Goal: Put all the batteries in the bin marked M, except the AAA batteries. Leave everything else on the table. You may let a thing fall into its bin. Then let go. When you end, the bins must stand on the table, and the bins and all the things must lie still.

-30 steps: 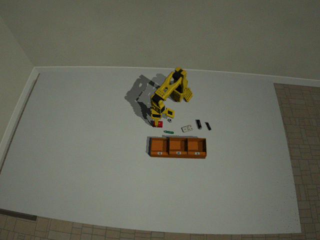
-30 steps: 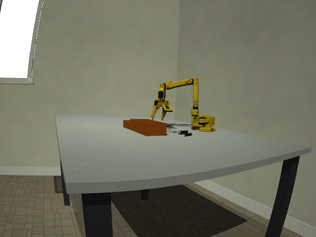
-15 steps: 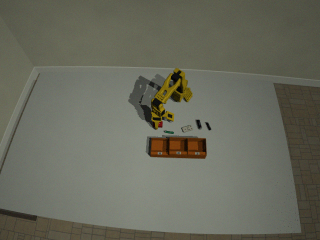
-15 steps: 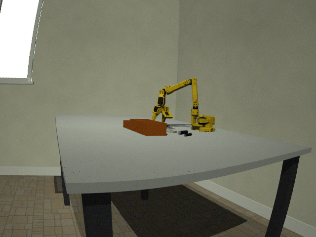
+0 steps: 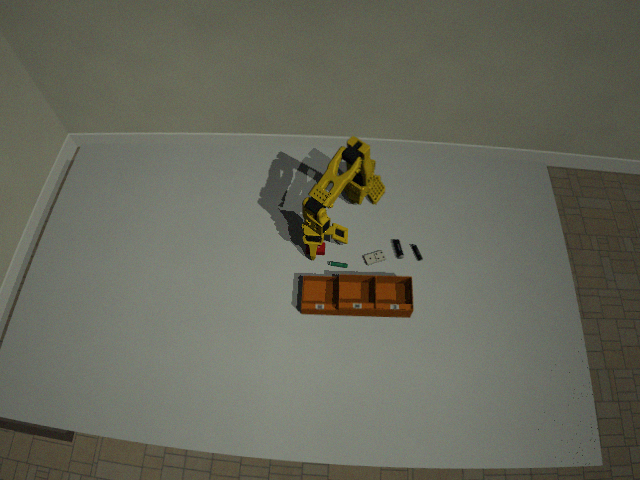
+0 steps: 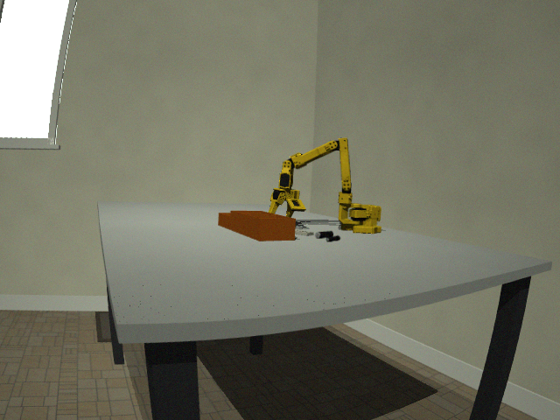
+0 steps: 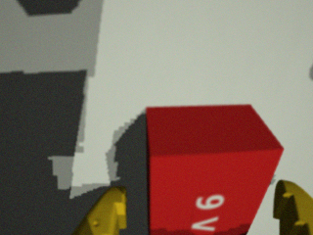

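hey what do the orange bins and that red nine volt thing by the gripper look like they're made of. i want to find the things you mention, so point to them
Orange bins (image 5: 356, 312) (image 6: 257, 226): probably matte plastic, judging by the even colour and lack of bright highlights; painted wood or card isn't ruled out.

Red 9 V block (image 5: 321, 249) (image 7: 210, 171): smooth, flat faces and crisp edges suggest a satin plastic or coated metal casing; which one, I can't tell.

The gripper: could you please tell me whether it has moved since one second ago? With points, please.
Yes, down: in the exterior view, the gripper (image 5: 318, 249) (image 6: 280, 213) (image 7: 201, 203) sits lower against the orange bins (image 5: 338, 312) (image 6: 257, 227).
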You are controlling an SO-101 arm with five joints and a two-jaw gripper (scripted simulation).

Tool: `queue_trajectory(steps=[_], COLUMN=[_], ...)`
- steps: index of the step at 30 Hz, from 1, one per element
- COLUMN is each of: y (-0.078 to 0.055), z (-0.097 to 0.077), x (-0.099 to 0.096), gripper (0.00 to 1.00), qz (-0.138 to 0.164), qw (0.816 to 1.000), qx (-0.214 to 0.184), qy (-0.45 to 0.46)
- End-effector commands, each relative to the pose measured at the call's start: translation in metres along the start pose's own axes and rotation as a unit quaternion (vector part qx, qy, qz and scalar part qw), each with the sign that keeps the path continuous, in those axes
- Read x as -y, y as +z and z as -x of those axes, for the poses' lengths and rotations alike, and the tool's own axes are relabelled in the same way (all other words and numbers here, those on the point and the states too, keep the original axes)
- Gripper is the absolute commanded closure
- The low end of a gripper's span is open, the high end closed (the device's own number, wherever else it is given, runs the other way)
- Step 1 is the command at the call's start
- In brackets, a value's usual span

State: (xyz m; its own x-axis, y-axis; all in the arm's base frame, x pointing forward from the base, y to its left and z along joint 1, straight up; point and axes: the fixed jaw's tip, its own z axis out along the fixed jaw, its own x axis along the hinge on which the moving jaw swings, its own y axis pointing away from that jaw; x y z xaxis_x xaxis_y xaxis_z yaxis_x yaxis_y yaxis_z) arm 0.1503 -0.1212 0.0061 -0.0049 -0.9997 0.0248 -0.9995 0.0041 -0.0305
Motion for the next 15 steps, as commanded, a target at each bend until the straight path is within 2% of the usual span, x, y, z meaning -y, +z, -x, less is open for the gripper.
queue_trajectory(steps=[1,11,15], y=[-0.0011,-0.0011,-0.0011], z=[-0.003,-0.003,-0.003], x=[0.0006,0.0006,0.0006], gripper=[0.71,0.8,0.88], qz=[-0.007,-0.007,-0.007], qw=[1.0,1.0,1.0], qx=[-0.005,-0.005,-0.005], qy=[0.002,0.002,0.002])
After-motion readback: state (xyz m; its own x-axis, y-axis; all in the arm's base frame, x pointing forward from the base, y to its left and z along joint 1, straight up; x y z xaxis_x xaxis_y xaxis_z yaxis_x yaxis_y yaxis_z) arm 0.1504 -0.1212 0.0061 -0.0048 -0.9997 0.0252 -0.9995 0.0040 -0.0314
